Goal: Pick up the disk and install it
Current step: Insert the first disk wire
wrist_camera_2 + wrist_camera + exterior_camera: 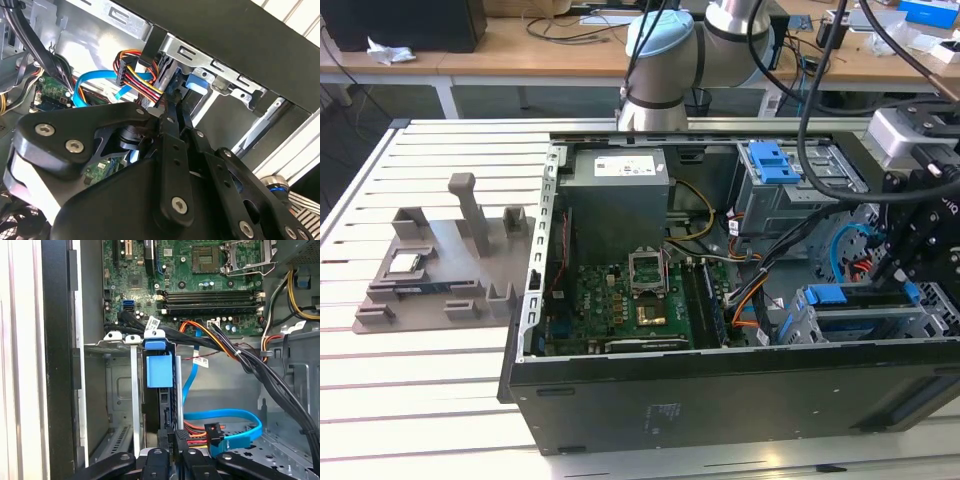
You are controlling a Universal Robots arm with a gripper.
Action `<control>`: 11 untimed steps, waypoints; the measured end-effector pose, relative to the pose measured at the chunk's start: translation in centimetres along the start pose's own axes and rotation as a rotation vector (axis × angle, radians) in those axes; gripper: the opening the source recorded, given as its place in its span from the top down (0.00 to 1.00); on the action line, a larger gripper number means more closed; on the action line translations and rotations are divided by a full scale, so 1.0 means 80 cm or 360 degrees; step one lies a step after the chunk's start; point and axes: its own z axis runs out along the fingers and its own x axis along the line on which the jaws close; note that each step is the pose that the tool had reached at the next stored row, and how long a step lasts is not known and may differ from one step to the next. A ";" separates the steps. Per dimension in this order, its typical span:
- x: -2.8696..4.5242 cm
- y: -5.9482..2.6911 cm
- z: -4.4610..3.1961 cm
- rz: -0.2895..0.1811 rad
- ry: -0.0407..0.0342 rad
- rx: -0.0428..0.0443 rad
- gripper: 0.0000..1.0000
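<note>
Gripper (172,456) low at the disk (159,371), inside the open computer case (720,395).

Gripper is at the near end of the disk in the first wrist view, but I cannot tell if it is open or closed. The disk stands on its thin edge in a slot of the silver cage (116,390), its blue part on top. In the exterior view this slot is in the corner of the case at the exterior view's right. Just beside the disk, a blue cable (240,416) loops on the case floor. Farther in lies the green board (200,282). Well apart, a gray tray (430,275) rests on the bench (420,400), near its edge at the exterior view's left.
</note>
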 end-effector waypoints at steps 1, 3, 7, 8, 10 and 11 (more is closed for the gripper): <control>-0.0001 0.001 0.0014 0.0000 0.0001 0.0000 0.83; 0.0000 0.001 0.0017 0.0000 0.0000 0.0000 0.83; 0.0000 0.001 0.0020 0.0000 0.0001 0.0000 0.82; 0.0000 0.001 0.0020 0.0000 0.0001 0.0000 0.76; 0.0000 0.001 0.0015 0.0000 0.0002 0.0000 0.76; 0.0000 0.001 -0.0032 0.0000 0.0002 0.0000 0.76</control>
